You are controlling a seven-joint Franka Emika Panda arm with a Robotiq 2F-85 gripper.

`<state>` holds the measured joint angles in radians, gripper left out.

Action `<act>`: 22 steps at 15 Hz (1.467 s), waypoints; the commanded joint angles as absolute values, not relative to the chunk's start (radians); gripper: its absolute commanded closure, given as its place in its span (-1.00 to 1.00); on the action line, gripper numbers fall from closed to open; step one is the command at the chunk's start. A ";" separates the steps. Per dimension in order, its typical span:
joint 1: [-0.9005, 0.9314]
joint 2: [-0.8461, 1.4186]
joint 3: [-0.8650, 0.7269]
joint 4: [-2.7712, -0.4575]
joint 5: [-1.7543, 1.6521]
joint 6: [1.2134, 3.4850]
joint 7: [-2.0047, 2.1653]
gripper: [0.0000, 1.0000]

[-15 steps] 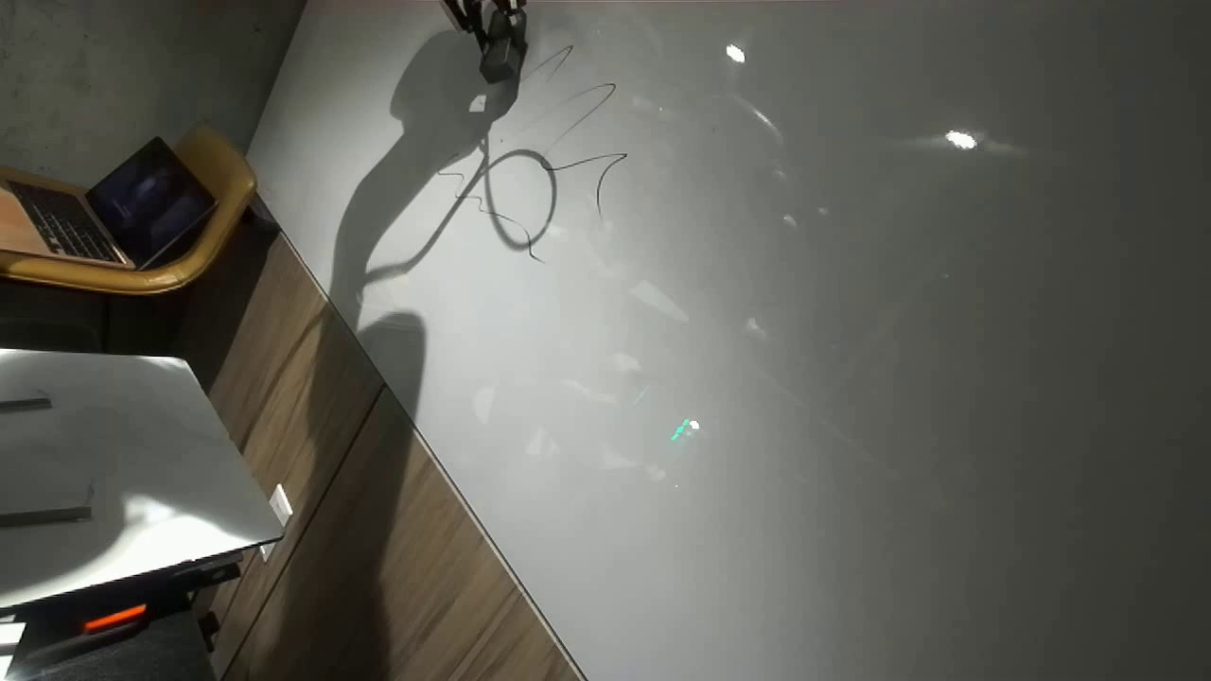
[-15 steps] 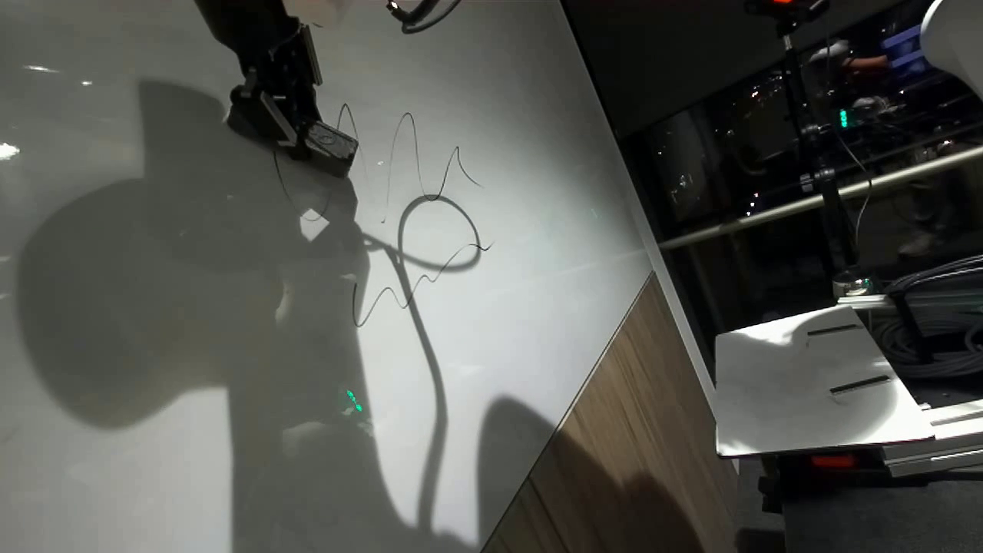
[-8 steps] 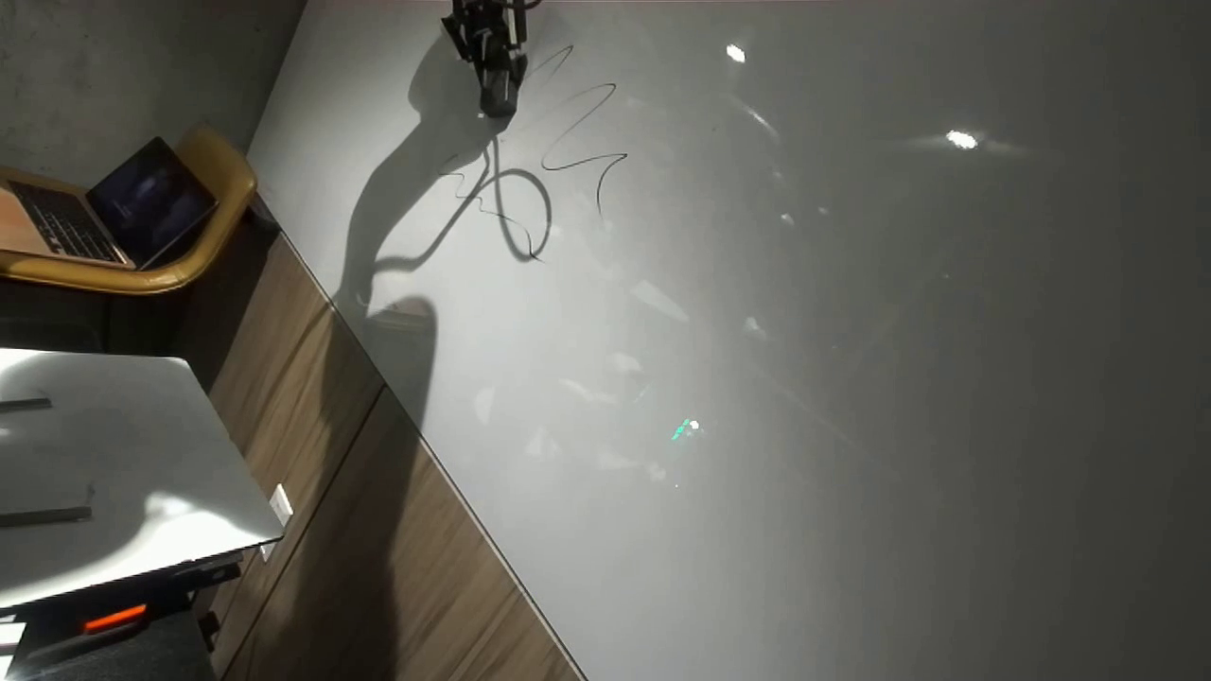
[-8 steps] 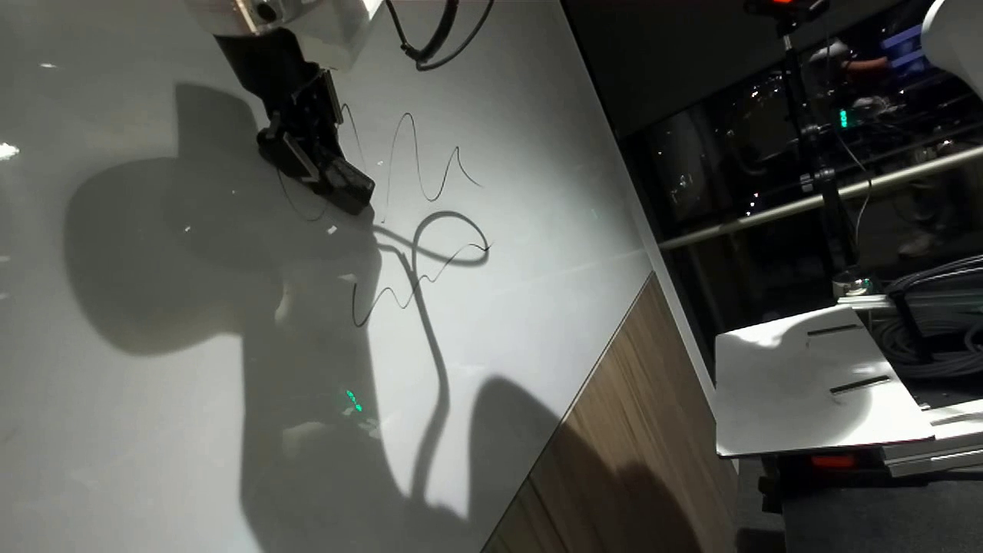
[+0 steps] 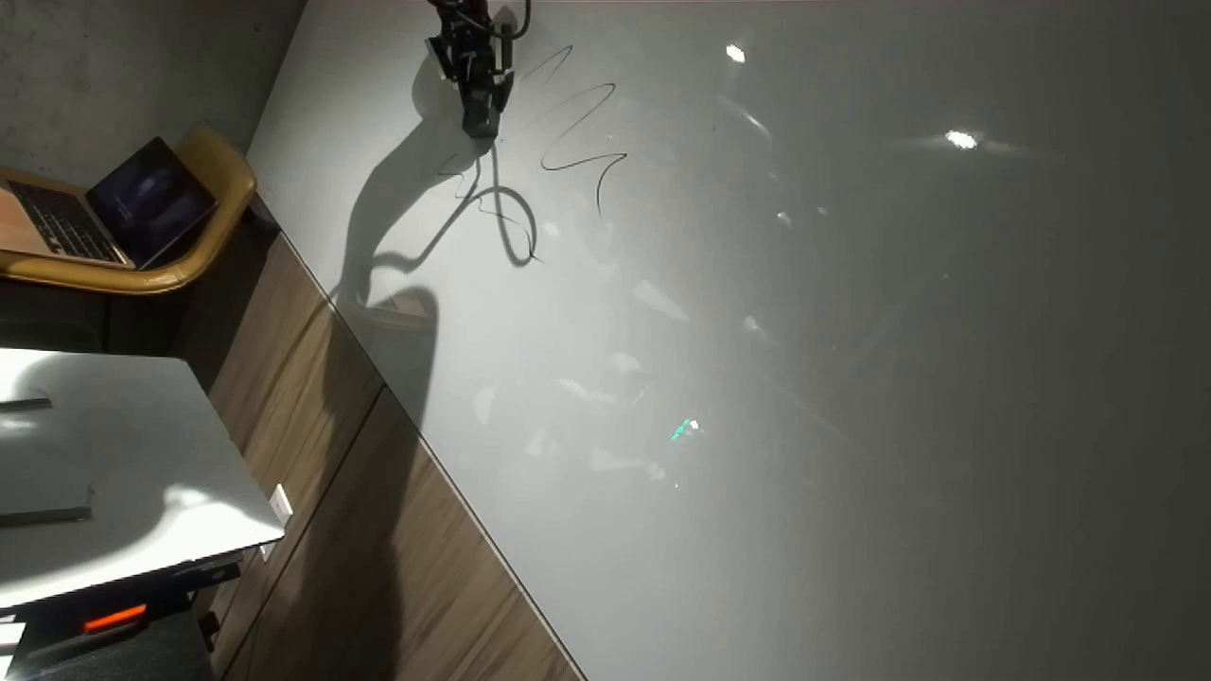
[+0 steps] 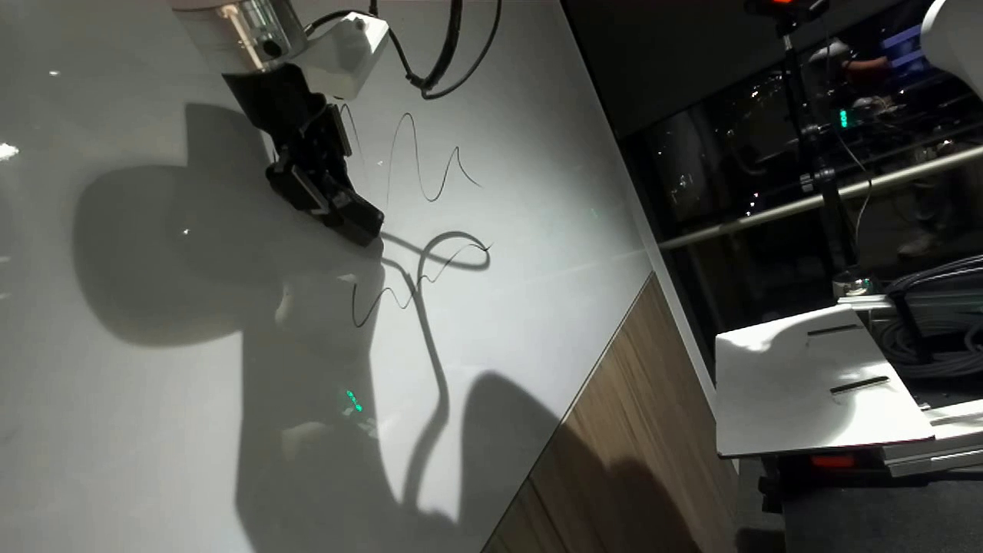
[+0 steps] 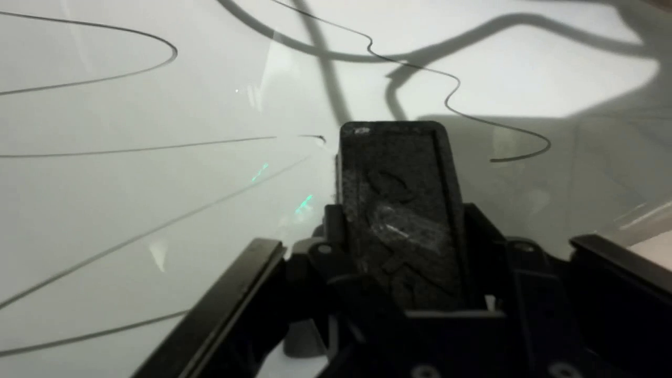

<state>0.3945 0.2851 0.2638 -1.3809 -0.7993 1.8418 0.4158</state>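
Note:
A dark, block-shaped eraser with a strip of shiny tape is clamped between the fingers of my gripper in the wrist view. Both exterior views show the gripper tilted over a glossy white board, the eraser at its tip. The eraser is at or very near the surface; contact is unclear. Thin black drawn lines run beside it, and a lower squiggle lies past its end. In the wrist view one drawn line has a short gap left of the eraser.
Wood panelling borders the board. A laptop rests on a yellow chair. A white panel stands beside the wood. A loose cable hangs by the arm, whose shadow covers much of the board.
The gripper has moved down in both exterior views, also rightward in one of them, carrying the eraser toward the lower squiggle. The grip looks unchanged.

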 commanded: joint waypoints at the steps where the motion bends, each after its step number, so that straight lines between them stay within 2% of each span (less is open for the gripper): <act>1: 0.418 0.366 0.250 -1.305 -0.792 1.876 0.375 0.40; 9: 0.399 0.342 0.217 -1.286 -0.799 1.836 0.303 0.40; 22: 0.167 0.112 0.118 -1.307 -0.732 1.815 0.196 0.40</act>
